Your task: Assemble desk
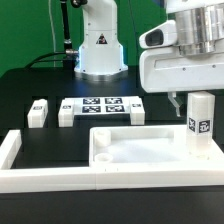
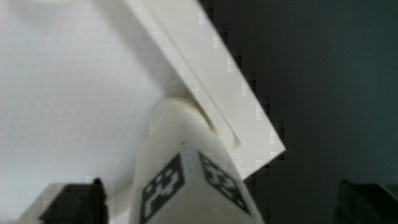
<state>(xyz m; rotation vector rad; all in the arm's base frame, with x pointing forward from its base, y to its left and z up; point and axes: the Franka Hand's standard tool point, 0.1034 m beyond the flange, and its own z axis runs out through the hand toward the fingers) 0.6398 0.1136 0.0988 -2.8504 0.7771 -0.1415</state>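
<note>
The white tray-like tabletop [image 1: 145, 148] lies at the front of the exterior view, inside the border bars. One white square leg [image 1: 200, 118] with a tag stands upright on its corner at the exterior view's right. My gripper [image 1: 188, 98] hangs over that leg. In the wrist view the leg [image 2: 192, 170] rises between my fingers from the tabletop [image 2: 80, 90] near its rim. My gripper [image 2: 217, 208] is open, and both dark fingers [image 2: 75, 205] stand clear of the leg's sides. Three more legs [image 1: 38, 113] [image 1: 67, 112] [image 1: 136, 112] lie further back.
The marker board [image 1: 101, 106] lies between the loose legs. Long white border bars [image 1: 40, 178] run along the front and the exterior view's left. The robot's white base [image 1: 99, 50] stands at the back.
</note>
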